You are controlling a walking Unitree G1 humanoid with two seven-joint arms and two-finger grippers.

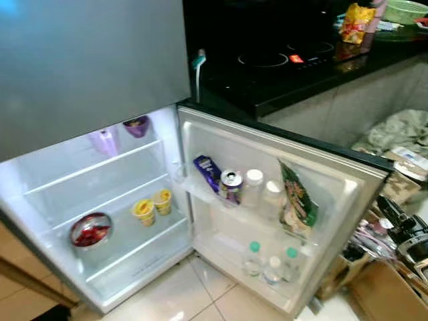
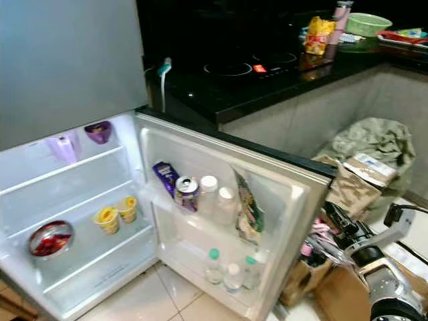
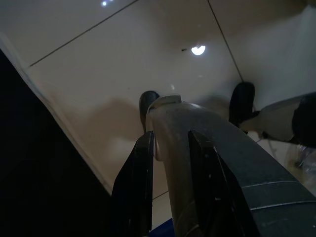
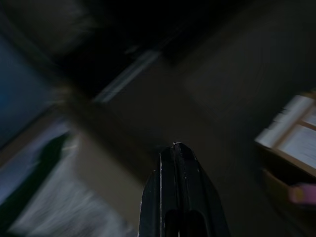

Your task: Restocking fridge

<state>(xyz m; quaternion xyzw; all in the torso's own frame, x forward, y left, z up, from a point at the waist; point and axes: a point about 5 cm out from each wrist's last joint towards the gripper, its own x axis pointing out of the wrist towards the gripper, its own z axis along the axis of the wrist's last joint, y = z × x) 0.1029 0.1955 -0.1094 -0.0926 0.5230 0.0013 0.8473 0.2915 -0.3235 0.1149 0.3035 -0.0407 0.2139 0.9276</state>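
Note:
The lower fridge (image 1: pixel 100 200) stands open, with its door (image 1: pixel 348 194) swung to the right. On the shelves sit two purple cups (image 1: pixel 120 134), two yellow cups (image 1: pixel 152 206) and a bowl of red food (image 1: pixel 90 229). The door rack holds a purple packet (image 1: pixel 207 170), a can (image 1: pixel 231 185), white-capped bottles (image 1: pixel 254 187) and a green snack bag (image 1: pixel 297 200). Small green-capped bottles (image 1: pixel 271 261) stand in the bottom rack. My right arm (image 2: pixel 384 277) hangs low, right of the door, its gripper (image 4: pixel 177 148) shut on nothing. My left gripper (image 3: pixel 170 138) hangs open above the tiled floor.
A black hob and counter (image 1: pixel 287 67) run behind the fridge, with a yellow bag (image 1: pixel 356 23) and a green bowl (image 1: pixel 404 10) on it. Cardboard boxes and clutter (image 2: pixel 348 194) and a grey-green cloth (image 2: pixel 374 140) crowd the floor right of the door. Pale floor tiles (image 1: pixel 194 294) lie before the fridge.

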